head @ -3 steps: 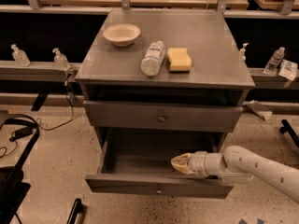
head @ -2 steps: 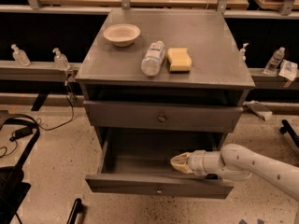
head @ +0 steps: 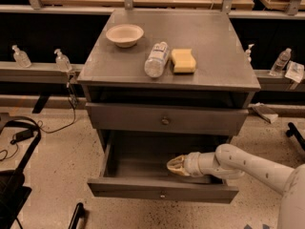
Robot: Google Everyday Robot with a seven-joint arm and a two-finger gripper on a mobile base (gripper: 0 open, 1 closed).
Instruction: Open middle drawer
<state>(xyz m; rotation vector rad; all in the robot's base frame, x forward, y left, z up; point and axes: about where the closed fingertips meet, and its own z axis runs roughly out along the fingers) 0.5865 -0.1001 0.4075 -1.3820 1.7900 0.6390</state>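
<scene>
The grey cabinet (head: pixel 224 78) shows two drawer fronts. The upper front (head: pixel 124 118) with a small round knob (head: pixel 165 121) sits nearly flush. Below it, the middle drawer (head: pixel 119 187) is pulled well out toward me, its knob (head: pixel 163 194) centred on the front. Its inside looks bare apart from my arm. My gripper (head: pixel 174 165) reaches in from the right over the drawer's floor, just behind the front panel, with its yellowish tip pointing left. Whatever lies beneath this drawer is hidden.
On the cabinet top stand a beige bowl (head: pixel 124 35), a lying clear bottle (head: pixel 156 59) and a yellow sponge (head: pixel 183 61). Small bottles (head: pixel 62 60) line a rail behind on both sides. Cables and a black frame (head: pixel 19 137) lie on the floor at left.
</scene>
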